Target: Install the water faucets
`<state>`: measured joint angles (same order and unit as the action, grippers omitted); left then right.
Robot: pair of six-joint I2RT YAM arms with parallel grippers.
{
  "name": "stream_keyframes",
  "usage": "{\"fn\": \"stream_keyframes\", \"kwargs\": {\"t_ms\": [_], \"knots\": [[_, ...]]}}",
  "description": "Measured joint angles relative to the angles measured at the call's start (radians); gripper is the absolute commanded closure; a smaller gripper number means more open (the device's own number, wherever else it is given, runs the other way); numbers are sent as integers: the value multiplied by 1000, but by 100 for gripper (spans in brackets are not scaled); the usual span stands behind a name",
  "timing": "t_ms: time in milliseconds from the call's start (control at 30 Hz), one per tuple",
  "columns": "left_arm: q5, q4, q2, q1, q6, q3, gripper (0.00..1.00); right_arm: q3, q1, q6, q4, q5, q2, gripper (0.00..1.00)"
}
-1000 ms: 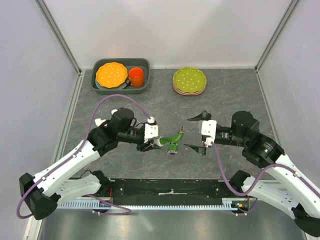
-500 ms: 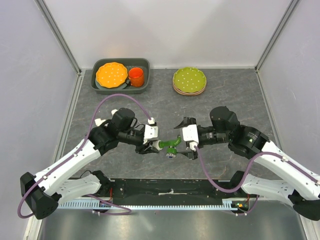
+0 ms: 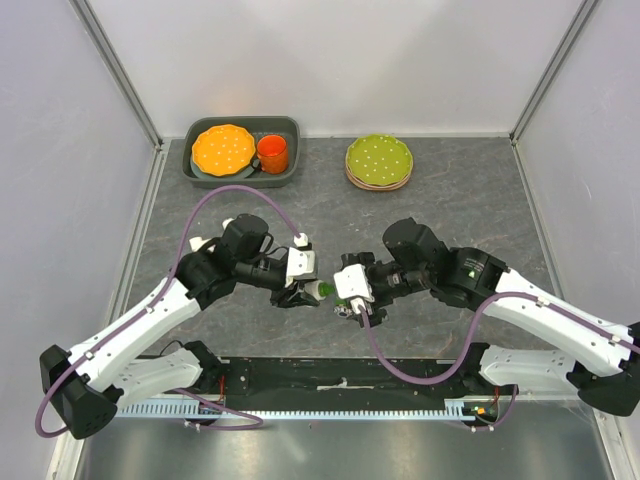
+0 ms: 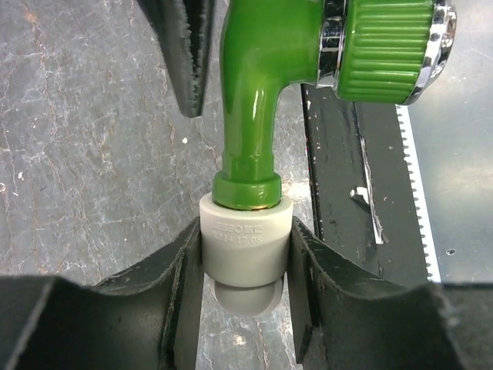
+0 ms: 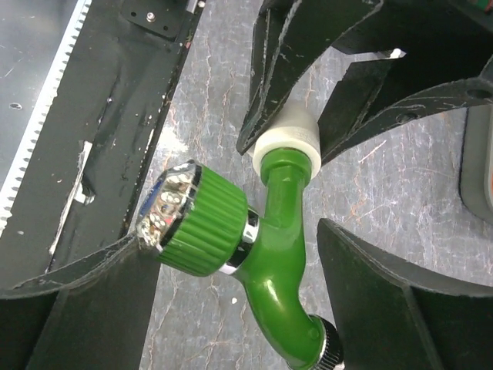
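Near the front middle of the tabletop [image 3: 480, 190], the left gripper [image 4: 245, 266] is clamped on the white end piece [image 4: 245, 240] of the green faucet [image 4: 258, 92], so body and knob are presented outward. The right gripper [image 5: 231, 239] is spread around that body without touching it, judged placed to take or turn it.

Counted: one faucet, green; no white one seen. At the far edge: one tray [image 3: 230, 181], one orange plate [image 3: 223, 148], one cup [image 3: 272, 153], one stack of green plates [image 3: 379, 160].
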<state>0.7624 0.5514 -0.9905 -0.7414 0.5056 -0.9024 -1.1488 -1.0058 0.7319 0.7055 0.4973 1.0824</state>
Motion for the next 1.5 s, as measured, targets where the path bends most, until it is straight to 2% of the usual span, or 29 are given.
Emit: {"fn": "stream_keyframes", "kwargs": {"t_ms": [33, 100, 133, 233, 300, 333, 400, 433, 600, 633, 1033, 1300, 1333, 1367, 1433, 1467, 1500], "knots": [[2, -1, 0, 1, 0, 0, 98, 0, -2, 1, 3, -2, 0, 27], [6, -1, 0, 3, -1, 0, 98, 0, -6, -3, 7, 0, -1, 37], [12, 1, 0, 3, -1, 0, 98, 0, -8, -3, 13, 0, -1, 46], [27, 3, 1, 4, -2, 0, 98, 0, -8, -11, 13, -2, 0, 59], [26, 6, 3, 3, -3, 0, 98, 0, -7, -29, 0, -3, 0, 64], [25, 10, 5, 3, -3, 0, 98, 0, -7, -41, -11, -3, 2, 76], [12, 17, 14, 4, -5, 0, 98, 0, -7, -75, -29, -4, 8, 92], [-2, 18, 21, 4, -6, 0, 98, 0, -7, -91, -38, -5, 10, 94], [-79, 12, 72, 5, -8, 14, 98, 16, -7, -217, -114, -29, 19, 96], [-92, 8, 80, 5, -8, 18, 98, 18, -7, -244, -124, -36, 21, 100], [-360, -125, 182, 6, -8, 87, 98, 66, 21, -699, -380, -232, 53, 100], [-420, -182, 188, 6, -9, 97, 98, 117, 57, -829, -524, -288, 50, 100], [-423, -195, 190, 6, -11, 103, 94, 123, 61, -834, -535, -294, 48, 100], [-427, -212, 194, 6, -13, 114, 83, 128, 63, -836, -542, -299, 46, 100], [-441, -248, 207, 6, -20, 133, 71, 139, 66, -835, -552, -315, 43, 100], [-454, -270, 217, 5, -23, 146, 61, 149, 69, -833, -557, -330, 42, 100], [-471, -291, 227, 5, -30, 156, 56, 160, 72, -832, -557, -343, 40, 100]]}}
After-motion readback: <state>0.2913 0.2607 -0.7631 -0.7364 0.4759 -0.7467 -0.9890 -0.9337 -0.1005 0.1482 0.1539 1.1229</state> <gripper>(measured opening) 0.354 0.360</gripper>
